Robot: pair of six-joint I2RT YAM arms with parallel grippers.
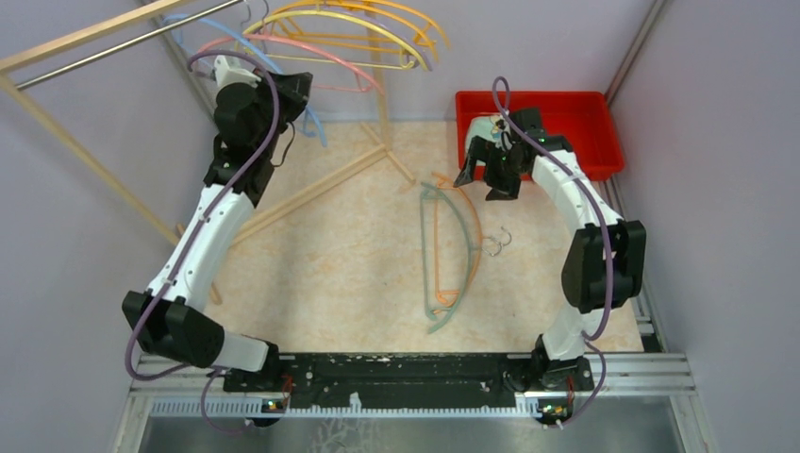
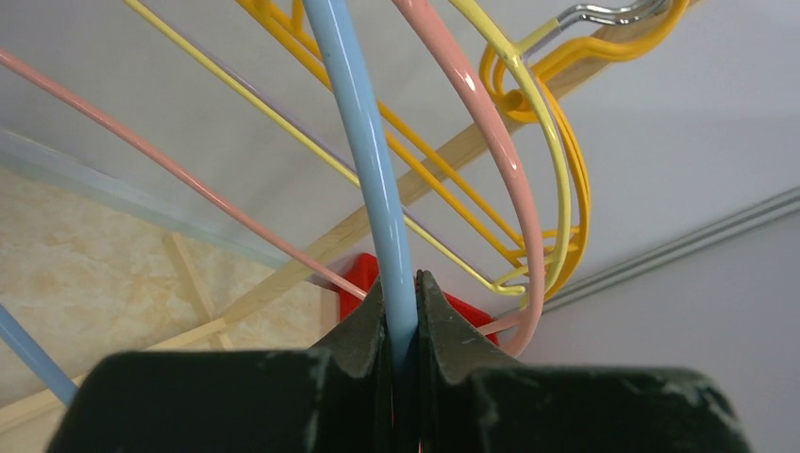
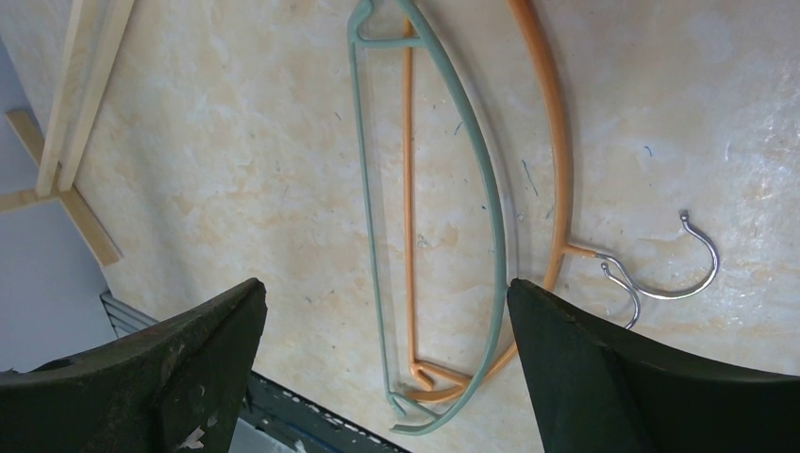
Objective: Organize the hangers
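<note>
While the blue hanger (image 2: 370,160) sat clamped by its curved arm in my left gripper (image 2: 401,288), jaws narrowed right down onto the plastic, it was up at the rack among the pink hanger (image 2: 505,142) and the yellow hangers (image 2: 577,189). Whether its hook was over the metal rail (image 1: 104,52), I could not tell. So the step in hand, as I read it, was hanging the blue one. Next on that side: get the hook seated, then let go gently so it doesn't knock its neighbours.

Further out, the green hanger (image 3: 491,217) and the orange hanger (image 3: 558,132) lay overlapping, flat on the table (image 1: 358,255), well apart from the rack. My right gripper (image 3: 385,288) hovered above them, jaws spread wide, holding nothing. That pair would want a low, careful pinch on one thin arm, lifting one clear of the other. The red bin (image 1: 590,132) stood just behind.
</note>
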